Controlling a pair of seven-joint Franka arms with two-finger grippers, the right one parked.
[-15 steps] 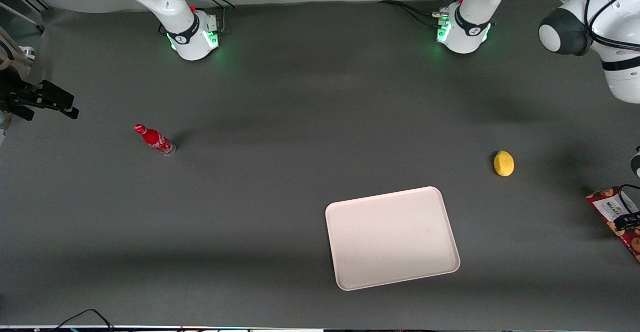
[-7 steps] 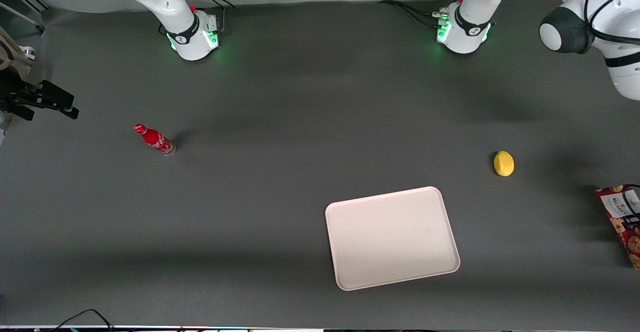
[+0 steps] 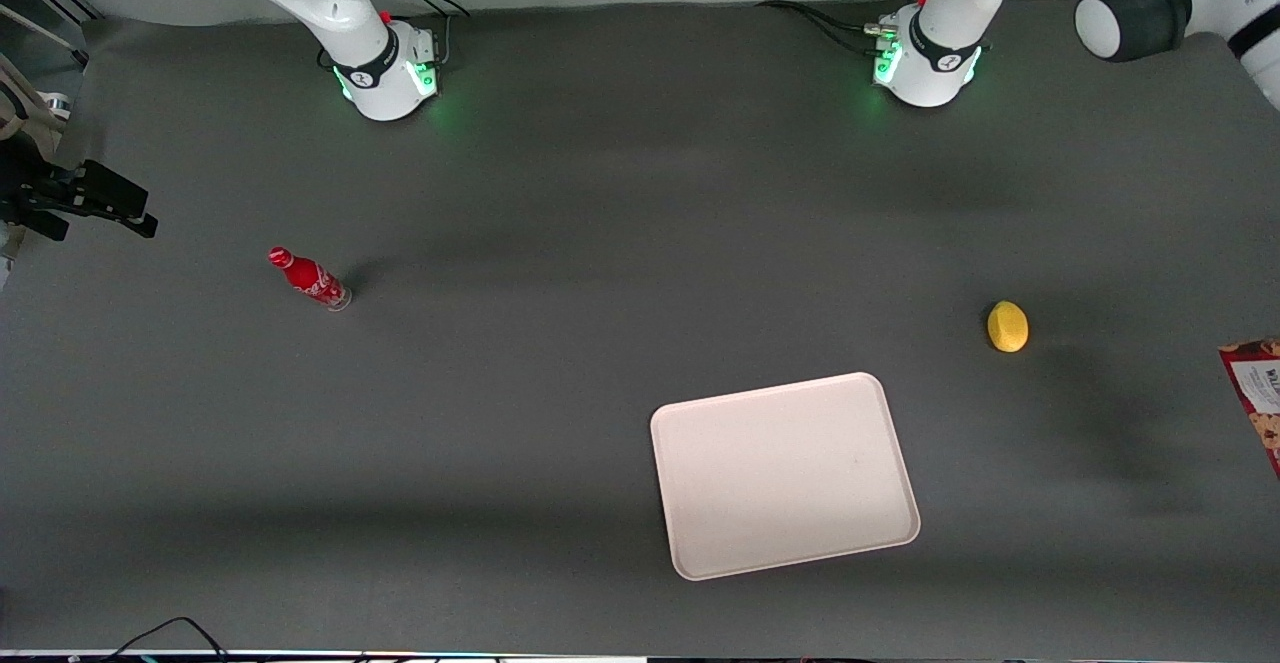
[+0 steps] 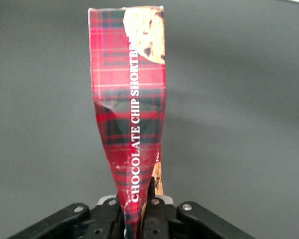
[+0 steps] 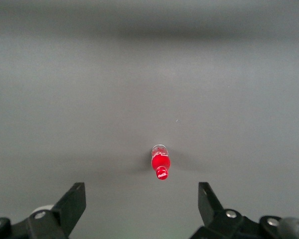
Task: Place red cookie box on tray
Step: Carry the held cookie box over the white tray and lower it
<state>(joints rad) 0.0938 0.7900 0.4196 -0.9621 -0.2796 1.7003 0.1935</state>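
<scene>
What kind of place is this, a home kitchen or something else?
Probably a robotics lab. The dark table bears arm bases with green lights and only a few props: tray, lemon, red bottle. The left gripper holds the red cookie box at the working arm's end.

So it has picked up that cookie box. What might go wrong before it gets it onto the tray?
The gripper pinches the red cookie box around its middle, and the card is creased inward there, so the long box might sag, swing or slip out. The lemon lies near the line from the box, at the table's working-arm end, to the tray; a low carry might knock it.
</scene>
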